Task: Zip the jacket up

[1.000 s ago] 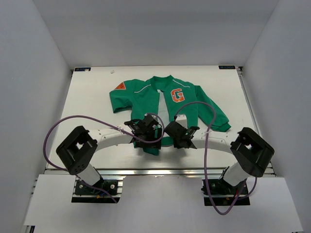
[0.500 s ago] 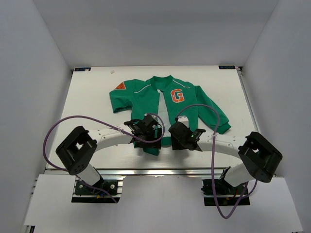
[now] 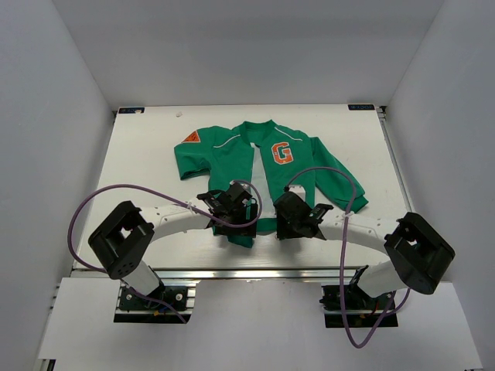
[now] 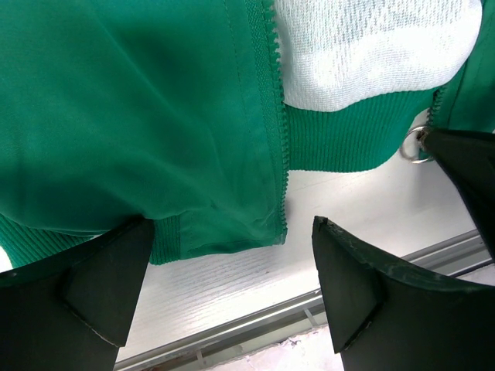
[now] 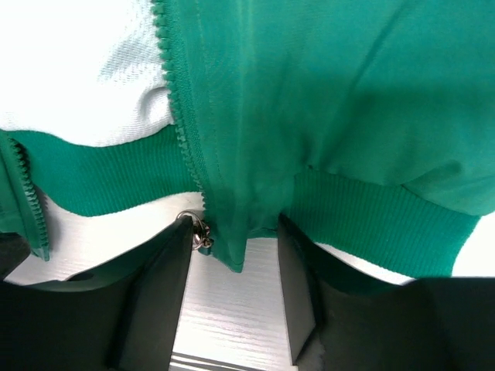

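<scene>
The green jacket (image 3: 224, 154) lies flat and open on the table, with its orange G patch (image 3: 283, 152) up and its white lining (image 4: 371, 46) showing. My left gripper (image 3: 241, 224) is open over the hem of one front panel (image 4: 139, 116), near that panel's zipper teeth (image 4: 271, 116). My right gripper (image 3: 288, 224) is open and straddles the bottom corner of the other front panel (image 5: 232, 247). Its left finger (image 5: 155, 294) touches the metal zipper pull ring (image 5: 197, 232). The ring also shows in the left wrist view (image 4: 412, 144).
The white table (image 3: 139, 170) has a metal rail (image 4: 232, 340) along its near edge, just below the hem. Purple cables (image 3: 93, 201) loop over both arms. White walls enclose the table on three sides.
My right arm's elbow has swung out to the right and its gripper has shifted slightly right at the hem. The left arm and the jacket have stayed put.
</scene>
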Available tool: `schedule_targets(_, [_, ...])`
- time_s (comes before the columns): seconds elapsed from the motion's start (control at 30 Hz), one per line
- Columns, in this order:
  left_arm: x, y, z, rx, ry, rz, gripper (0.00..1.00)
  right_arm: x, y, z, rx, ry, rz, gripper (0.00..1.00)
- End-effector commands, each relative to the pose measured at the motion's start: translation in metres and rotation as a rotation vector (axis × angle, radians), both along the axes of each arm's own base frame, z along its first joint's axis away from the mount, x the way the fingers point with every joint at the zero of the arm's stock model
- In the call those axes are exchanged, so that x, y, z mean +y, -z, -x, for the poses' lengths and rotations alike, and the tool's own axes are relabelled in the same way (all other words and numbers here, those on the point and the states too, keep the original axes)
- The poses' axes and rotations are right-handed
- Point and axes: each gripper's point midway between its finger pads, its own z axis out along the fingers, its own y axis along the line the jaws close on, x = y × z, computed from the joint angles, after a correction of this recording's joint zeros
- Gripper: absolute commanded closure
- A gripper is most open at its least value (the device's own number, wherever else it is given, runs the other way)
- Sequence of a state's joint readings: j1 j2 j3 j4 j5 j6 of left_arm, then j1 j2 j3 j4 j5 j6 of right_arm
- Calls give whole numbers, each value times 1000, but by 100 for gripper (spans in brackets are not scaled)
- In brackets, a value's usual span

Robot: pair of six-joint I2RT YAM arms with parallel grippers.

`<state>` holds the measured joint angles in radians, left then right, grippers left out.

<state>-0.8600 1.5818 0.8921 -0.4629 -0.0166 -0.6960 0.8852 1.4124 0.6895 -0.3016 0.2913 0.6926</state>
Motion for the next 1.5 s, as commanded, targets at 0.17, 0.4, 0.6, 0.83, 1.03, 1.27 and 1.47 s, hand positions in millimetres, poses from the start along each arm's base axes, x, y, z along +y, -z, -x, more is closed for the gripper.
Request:
schedule_targets(0.17, [7, -1, 4, 2, -7, -1, 7, -26, 21, 20, 107, 72, 112, 60])
schedule_targets(0.4, [6, 0, 3, 6, -7, 2, 7, -18, 16, 19, 98, 39, 75, 47])
schedule_targets(0.6, [6, 1, 5, 12, -5, 1, 7, -12, 4, 18, 78, 32, 16, 43])
schedule_targets(0.83, [5, -1, 4, 12, -3, 5, 7, -12, -3, 16, 83, 71, -43, 44])
schedule_targets(1.03, [5, -1, 5, 13, -1, 4, 7, -16, 2, 15, 95, 97, -22, 49])
schedule_targets(1.27, [6, 0, 6, 17, -2, 3, 7, -13, 4, 13, 106, 111, -25, 45])
schedule_targets(1.47, [6, 0, 6, 16, -2, 5, 7, -4, -15, 4, 51, 90, -79, 44])
